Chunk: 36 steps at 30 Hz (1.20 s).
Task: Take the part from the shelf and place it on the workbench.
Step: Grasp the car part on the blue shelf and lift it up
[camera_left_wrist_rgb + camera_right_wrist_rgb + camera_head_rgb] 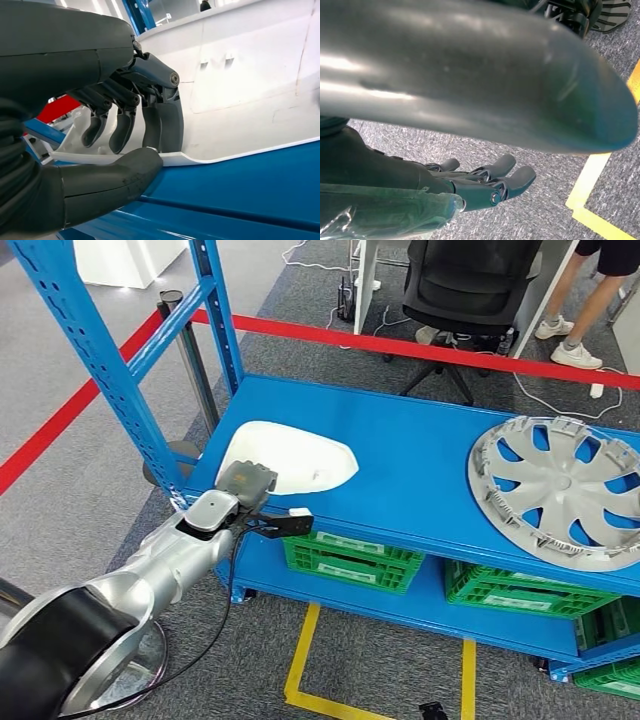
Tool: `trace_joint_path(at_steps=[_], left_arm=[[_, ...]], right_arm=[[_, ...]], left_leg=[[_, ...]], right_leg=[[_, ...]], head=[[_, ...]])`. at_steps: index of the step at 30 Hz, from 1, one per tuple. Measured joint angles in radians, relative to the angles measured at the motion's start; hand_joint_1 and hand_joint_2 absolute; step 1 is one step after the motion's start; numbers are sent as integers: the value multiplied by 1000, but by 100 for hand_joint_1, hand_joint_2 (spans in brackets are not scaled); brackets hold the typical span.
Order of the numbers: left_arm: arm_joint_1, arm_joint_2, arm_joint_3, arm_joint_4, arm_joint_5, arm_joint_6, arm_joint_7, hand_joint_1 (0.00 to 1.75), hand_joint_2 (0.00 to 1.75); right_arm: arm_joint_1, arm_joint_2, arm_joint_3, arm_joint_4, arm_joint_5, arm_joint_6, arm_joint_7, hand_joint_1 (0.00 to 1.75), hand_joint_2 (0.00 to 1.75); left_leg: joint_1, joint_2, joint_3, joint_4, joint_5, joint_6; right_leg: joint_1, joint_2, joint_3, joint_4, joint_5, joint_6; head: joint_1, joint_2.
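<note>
White part (298, 458) lying on the left of the blue shelf (407, 470), near edge pinched by the left hand (243, 483): thumb (113, 180) under the rim, fingers (162, 122) on top. Right hand (486, 182) hanging over carpet, fingers straight, empty. Hubcap (558, 490) at right, cut off by the frame edge.

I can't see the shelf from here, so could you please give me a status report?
Left hand gripping white part's near edge, on blue shelf. Right hand empty, hanging. Hubcap well aside.

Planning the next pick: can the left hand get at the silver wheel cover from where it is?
Probably not: the left hand is at the white part, with the wheel cover far across the shelf.
</note>
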Motion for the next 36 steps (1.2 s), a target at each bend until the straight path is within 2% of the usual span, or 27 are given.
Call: trace_joint_path(at_steps=[3, 4, 11, 12, 14, 34, 35, 36], left_arm=[[1, 1, 1, 0, -7, 3, -1, 135, 175], [2, 1, 1, 0, -10, 3, -2, 135, 175], [2, 1, 7, 0, -25, 9, -6, 25, 175], [2, 1, 8, 0, -26, 11, -6, 12, 175], [1, 1, 9, 0, -27, 16, -7, 1, 175], [-13, -6, 32, 0, -50, 37, -10, 0, 175], [-13, -6, 32, 0, -50, 37, -10, 36, 175], [-13, -6, 33, 0, -50, 37, -10, 50, 175]], right_arm=[[0, 0, 0, 0, 1, 2, 0, 0, 0], [0, 0, 0, 0, 2, 2, -1, 0, 0], [-2, 0, 0, 0, 6, 2, -4, 0, 0], [-2, 0, 0, 0, 7, 2, -4, 0, 0], [-2, 0, 0, 0, 8, 2, -5, 0, 0], [-4, 0, 0, 0, 8, 5, -6, 0, 0], [-4, 0, 0, 0, 7, 5, -6, 0, 0], [-4, 0, 0, 0, 7, 6, -6, 0, 0]], left_leg=[[0, 0, 0, 0, 0, 0], [0, 0, 0, 0, 0, 0], [0, 0, 0, 0, 0, 0], [0, 0, 0, 0, 0, 0], [0, 0, 0, 0, 0, 0], [0, 0, 2, 0, 0, 0], [0, 0, 2, 0, 0, 0], [0, 0, 2, 0, 0, 0]], right_leg=[[0, 0, 0, 0, 0, 0], [0, 0, 0, 0, 0, 0], [0, 0, 0, 0, 0, 0], [0, 0, 0, 0, 0, 0], [0, 0, 0, 0, 0, 0], [0, 0, 2, 0, 0, 0], [0, 0, 2, 0, 0, 0], [0, 0, 2, 0, 0, 0]], head=[[0, 0], [0, 0], [0, 0], [0, 0], [0, 0], [0, 0], [0, 0], [0, 0]])
